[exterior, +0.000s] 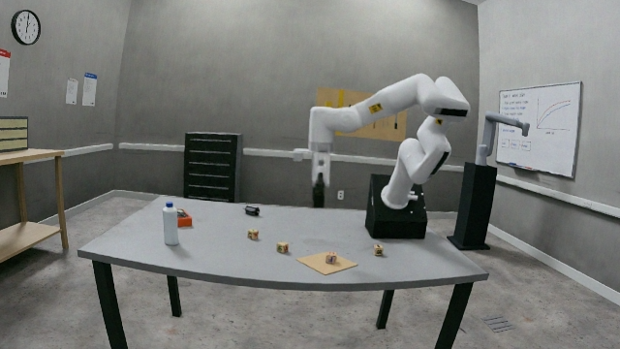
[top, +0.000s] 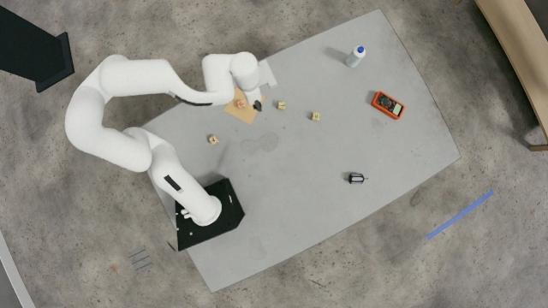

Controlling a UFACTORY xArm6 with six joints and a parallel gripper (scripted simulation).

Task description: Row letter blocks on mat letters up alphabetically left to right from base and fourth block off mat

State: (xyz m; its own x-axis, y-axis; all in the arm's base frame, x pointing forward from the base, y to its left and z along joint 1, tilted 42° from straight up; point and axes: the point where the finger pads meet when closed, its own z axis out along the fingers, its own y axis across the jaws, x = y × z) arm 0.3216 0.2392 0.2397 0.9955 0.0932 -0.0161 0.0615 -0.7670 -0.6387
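Observation:
A tan mat (top: pixel 243 108) lies on the grey table; it also shows in the side view (exterior: pixel 326 263). One wooden block with a red mark (top: pixel 241 103) (exterior: pixel 331 258) sits on the mat. A second block (top: pixel 281 105) (exterior: pixel 282 247) lies just off the mat. A third block (top: pixel 315 115) (exterior: pixel 253 235) lies farther along the table. A fourth block (top: pixel 213 139) (exterior: pixel 378 249) lies nearer the robot base. My gripper (top: pixel 257 105) (exterior: pixel 318 190) hangs open and empty high above the mat's edge.
A white bottle with a blue cap (top: pixel 355 56) and an orange multimeter (top: pixel 387 104) stand at the table's far end. A small black object (top: pixel 355 178) lies to one side. The robot's black base box (top: pixel 210 214) sits at the table's near edge.

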